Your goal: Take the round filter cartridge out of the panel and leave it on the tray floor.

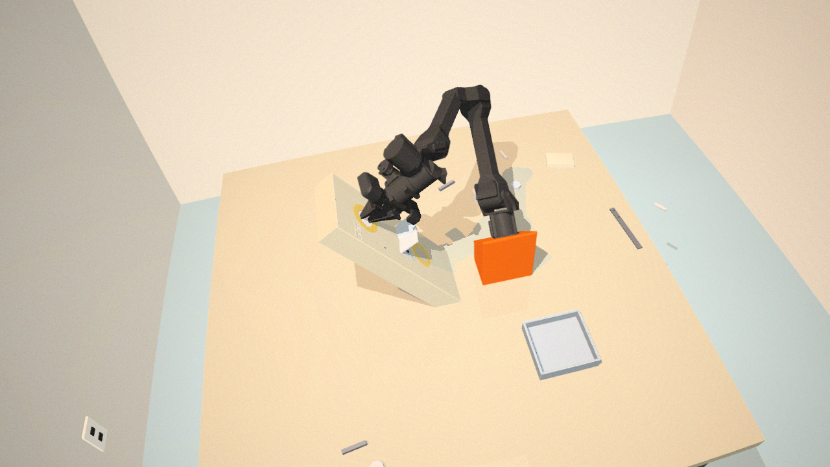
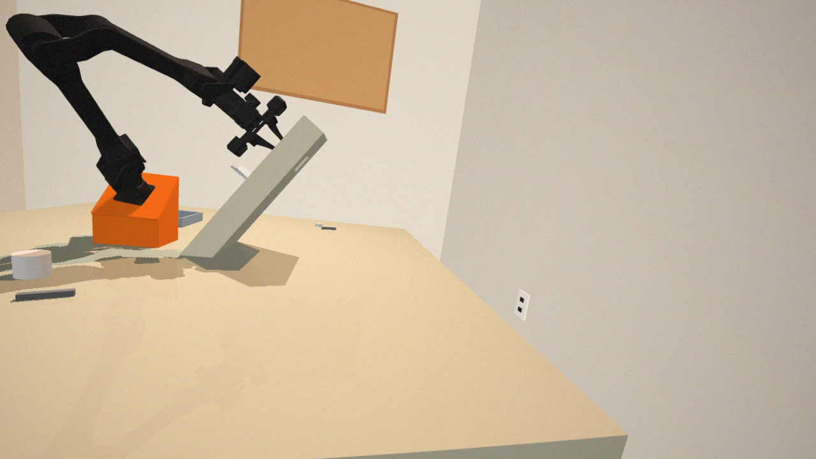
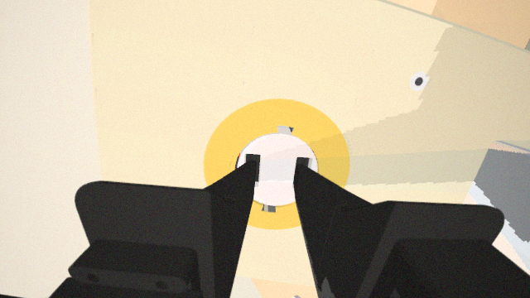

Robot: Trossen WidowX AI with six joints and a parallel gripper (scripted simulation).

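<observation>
The round white filter cartridge [image 3: 275, 194] sits in the tilted service panel [image 1: 394, 266] [image 2: 250, 194] [image 3: 166, 83], inside a yellow ring [image 3: 219, 145]. Its two slots lie left and right on its face in the wrist view. My gripper [image 1: 366, 219] [image 2: 278, 143] [image 3: 275, 169] is part open with nothing clamped between its fingers. Each fingertip overlaps a slot; the tips' depth is hidden. Small notches show above and below the cartridge. The grey tray [image 1: 571, 370] [image 2: 190, 218] is empty, beyond the arm's orange base.
A pale flap [image 1: 408, 240] [image 2: 242, 171] stands out from the panel beside a second yellow ring. The orange base [image 1: 508, 258] [image 2: 125, 231] stands between panel and tray. A white cylinder [image 1: 515, 184] [image 2: 31, 265], a short dark bar [image 1: 446, 185] [image 2: 45, 294] and a cream block [image 1: 559, 159] lie about.
</observation>
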